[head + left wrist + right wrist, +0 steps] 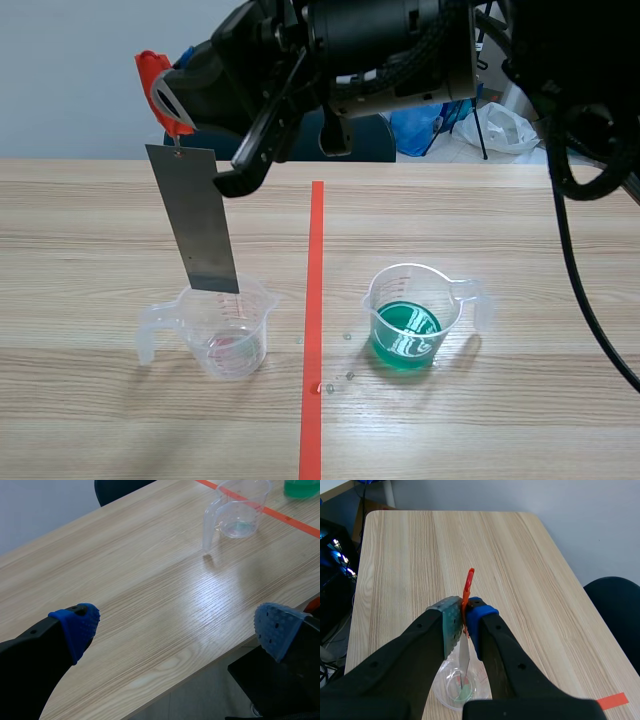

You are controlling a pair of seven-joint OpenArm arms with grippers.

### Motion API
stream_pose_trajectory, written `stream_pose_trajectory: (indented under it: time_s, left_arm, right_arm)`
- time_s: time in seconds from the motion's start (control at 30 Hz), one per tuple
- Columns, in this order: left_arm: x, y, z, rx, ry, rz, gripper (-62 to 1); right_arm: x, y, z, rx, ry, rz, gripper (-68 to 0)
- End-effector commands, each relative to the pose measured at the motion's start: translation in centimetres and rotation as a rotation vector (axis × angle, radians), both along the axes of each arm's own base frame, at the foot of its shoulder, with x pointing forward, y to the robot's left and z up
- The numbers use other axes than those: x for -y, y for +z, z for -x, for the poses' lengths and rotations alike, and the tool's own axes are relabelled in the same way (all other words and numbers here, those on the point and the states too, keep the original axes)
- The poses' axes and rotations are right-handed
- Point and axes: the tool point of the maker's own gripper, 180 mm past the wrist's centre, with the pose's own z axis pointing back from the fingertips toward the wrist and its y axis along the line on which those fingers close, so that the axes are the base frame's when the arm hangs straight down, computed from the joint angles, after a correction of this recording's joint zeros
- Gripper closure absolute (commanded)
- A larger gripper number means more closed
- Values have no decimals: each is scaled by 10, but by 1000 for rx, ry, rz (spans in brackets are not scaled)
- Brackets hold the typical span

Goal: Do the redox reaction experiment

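- One thin grey metal strip (200, 220) is hanging above the near-empty clear cup (228, 330), its long axis upright with a slight lean. Its lower end is sitting level with that cup's rim or just inside it (the scene view does not settle which), and it is not reaching the thin film of liquid at the bottom.
- The right gripper (465, 615) is pinching an orange-red clip (468, 587) between its pads, fingers closed tight on it, and the strip is dangling from that clip. From the right wrist the strip is showing edge-on and pointing down into the near-empty cup's mouth.
- The coming move is, by judgement, turning on this one line-up. The near-empty cup is lying directly beneath the right gripper, so a plain descent should be enough to dip the strip with little sideways correction.
- The left gripper (176, 626) is standing wide open with nothing between its blue pads. It is well apart from the near-empty cup, on that cup's handle side, so the right arm is by far the nearer one.
- The cup of green liquid (410, 318) is standing beside the near-empty cup, across the orange-red tape line (314, 330). A few droplets are lying on the table (520, 420) between them.
- Both cups are carrying faint graduation marks, too small to read, and no brand or label is showing.
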Motion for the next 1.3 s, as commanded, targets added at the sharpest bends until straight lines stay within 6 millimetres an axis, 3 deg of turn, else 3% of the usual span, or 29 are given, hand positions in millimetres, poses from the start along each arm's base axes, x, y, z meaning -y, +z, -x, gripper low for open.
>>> stream_pose_trajectory:
  time_s: [0.0,1.27]
  left_arm:
    - [2,6,0,34,13,17,-623]
    - [2,6,0,37,11,11,-623]
  right_arm:
    - [-2,11,0,19,9,-27,-8]
    - [-2,13,1,22,11,-41,-8]
